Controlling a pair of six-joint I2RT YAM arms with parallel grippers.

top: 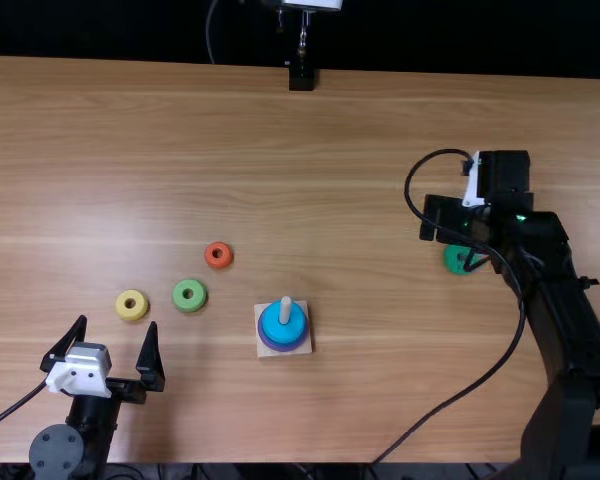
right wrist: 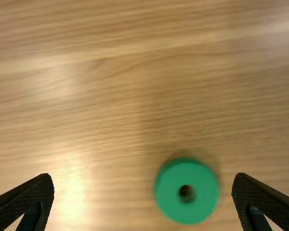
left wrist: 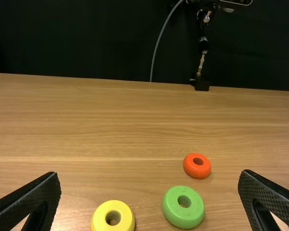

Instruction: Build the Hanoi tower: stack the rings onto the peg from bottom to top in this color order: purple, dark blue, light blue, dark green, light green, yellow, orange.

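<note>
Presently, left gripper (top: 116,324): fingers spread wide, empty, by near-left corner of bench (top: 360,150). Right gripper (top: 443,218): spread wide, empty, near dark green ring (right wrist: 202,197), toward right edge.

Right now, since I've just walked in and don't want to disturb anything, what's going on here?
Two black robot arms are building a ring tower. The right pincer hangs open near a dark green ring on the table, and the left pincer is open and empty. A light blue ring tops the stack on the pale upright peg, with purple showing beneath. Yellow, light green and orange rings lie loose.
</note>
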